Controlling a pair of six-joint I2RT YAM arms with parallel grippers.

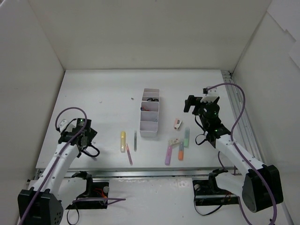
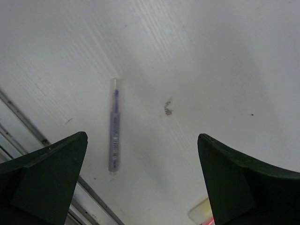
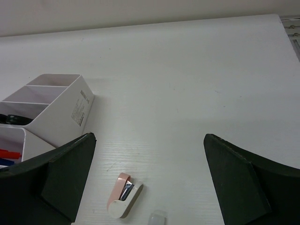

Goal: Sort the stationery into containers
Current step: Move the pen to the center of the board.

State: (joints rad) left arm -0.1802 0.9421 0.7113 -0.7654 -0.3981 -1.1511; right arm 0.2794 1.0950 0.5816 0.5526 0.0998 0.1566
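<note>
**Top view.** The white organiser tray (image 1: 148,133) stands mid-table, its six compartments running far to near. Black scissors (image 1: 151,99) lie in the third compartment from the far end. The next compartment nearer holds red items too small to name.

Left of the tray's near end lie a yellow highlighter (image 1: 123,139), a dark pen (image 1: 135,140) and a thin pink-red pen (image 1: 128,155). The pink-red pen is closest to the near edge of the table (image 1: 93,93).

Right of the tray's near end lie five items:
- a white-pink piece (image 1: 177,123)
- a green highlighter (image 1: 186,137)
- a small pale piece (image 1: 174,141)
- an orange highlighter (image 1: 181,151)
- a purple highlighter (image 1: 168,154)

The left gripper (image 1: 84,136) hangs over the left part of the table, just above a purple pen. The right gripper (image 1: 190,104) hangs right of the tray, on the far side of the white-pink piece.

**Left wrist view.** The left claw is released. Its fingers (image 2: 47,178) are spread wide with nothing between them. The purple pen lies flat on the table beyond them, closer to the finger at the frame's left, and is not touched.

**Right wrist view.** The right claw is released, its fingers (image 3: 243,178) wide apart and empty. The white-pink piece lies on the table between them, closer to the finger at the frame's left, and is not touched. It shows a metal-looking part. The tray stands at the frame's left. A black handle and red and blue pens (image 3: 9,155) show in the compartments at the frame's edge. Which compartments these are cannot be told from this view.
</note>
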